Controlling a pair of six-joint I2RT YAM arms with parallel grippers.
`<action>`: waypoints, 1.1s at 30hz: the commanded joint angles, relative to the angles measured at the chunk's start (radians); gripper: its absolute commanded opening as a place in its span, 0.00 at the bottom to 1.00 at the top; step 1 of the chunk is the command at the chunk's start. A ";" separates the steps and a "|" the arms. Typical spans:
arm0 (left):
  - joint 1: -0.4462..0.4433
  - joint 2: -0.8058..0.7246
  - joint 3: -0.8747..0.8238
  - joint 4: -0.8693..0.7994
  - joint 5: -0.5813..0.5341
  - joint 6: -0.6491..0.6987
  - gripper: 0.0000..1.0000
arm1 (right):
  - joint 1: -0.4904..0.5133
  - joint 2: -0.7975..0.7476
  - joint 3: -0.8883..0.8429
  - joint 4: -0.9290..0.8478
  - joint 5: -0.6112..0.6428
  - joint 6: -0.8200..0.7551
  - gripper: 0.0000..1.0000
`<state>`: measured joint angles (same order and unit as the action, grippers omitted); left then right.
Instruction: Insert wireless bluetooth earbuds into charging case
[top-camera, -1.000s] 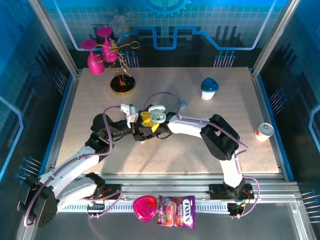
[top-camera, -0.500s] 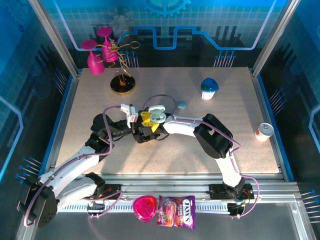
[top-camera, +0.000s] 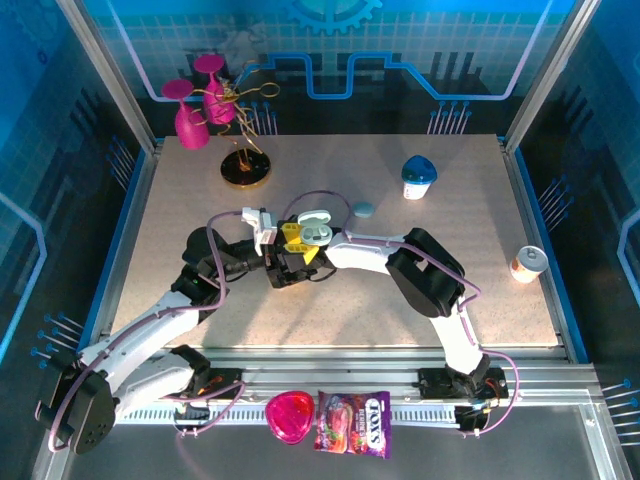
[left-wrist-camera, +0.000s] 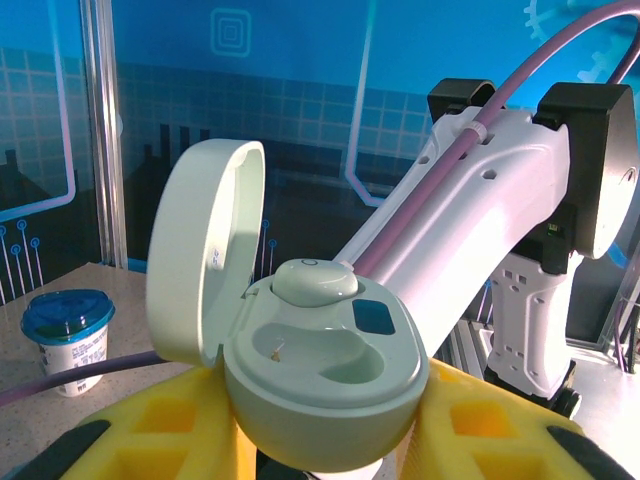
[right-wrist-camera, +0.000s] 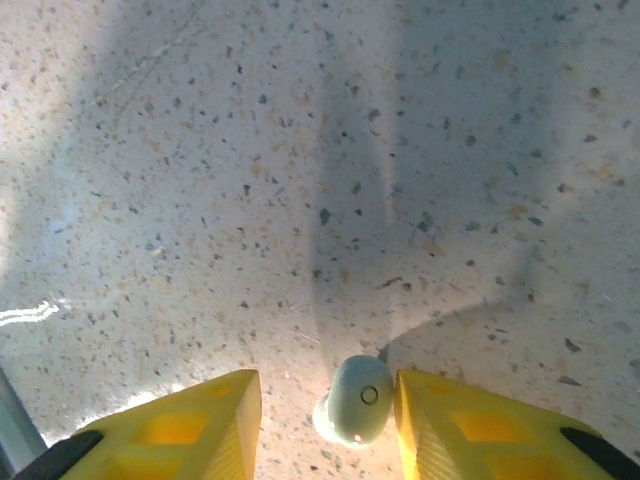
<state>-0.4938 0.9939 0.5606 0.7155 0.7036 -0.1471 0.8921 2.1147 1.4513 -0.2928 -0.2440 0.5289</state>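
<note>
The light-blue charging case (left-wrist-camera: 320, 390) stands with its lid (left-wrist-camera: 205, 250) up, and my left gripper (left-wrist-camera: 320, 440) is shut on it with a yellow finger on each side. One earbud (left-wrist-camera: 315, 282) sits in the far socket; the near socket is bare. From above, the case (top-camera: 313, 232) hangs at the table's middle. A second earbud (right-wrist-camera: 355, 400) lies on the speckled table between the yellow fingers of my right gripper (right-wrist-camera: 326, 400). It touches the right finger (right-wrist-camera: 450, 420), with a gap to the left one. That gripper (top-camera: 288, 272) is open, pointing down just in front of the case.
A blue-topped white container (top-camera: 418, 176) stands at the back right, with a small pale-blue oval thing (top-camera: 362, 210) nearer the arms. Pink goblets (top-camera: 190, 115) and a gold wire stand (top-camera: 245, 170) are at the back left. A can (top-camera: 527, 263) sits at the right edge.
The right arm's elbow and forearm have shifted a little to the left, uncovering the pale-blue oval thing. The left arm with the case has stayed put.
</note>
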 joint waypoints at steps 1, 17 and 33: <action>-0.005 0.000 0.013 0.035 0.005 0.017 0.28 | 0.015 0.012 0.011 0.021 -0.034 0.014 0.38; -0.005 -0.006 0.009 0.033 0.004 0.017 0.28 | 0.014 0.052 0.034 -0.011 -0.031 0.013 0.37; -0.004 -0.050 0.009 0.018 -0.022 0.027 0.28 | 0.066 0.125 0.218 -0.175 0.087 -0.045 0.37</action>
<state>-0.4938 0.9676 0.5606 0.7151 0.6945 -0.1467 0.9321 2.1994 1.6238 -0.3710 -0.2058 0.5125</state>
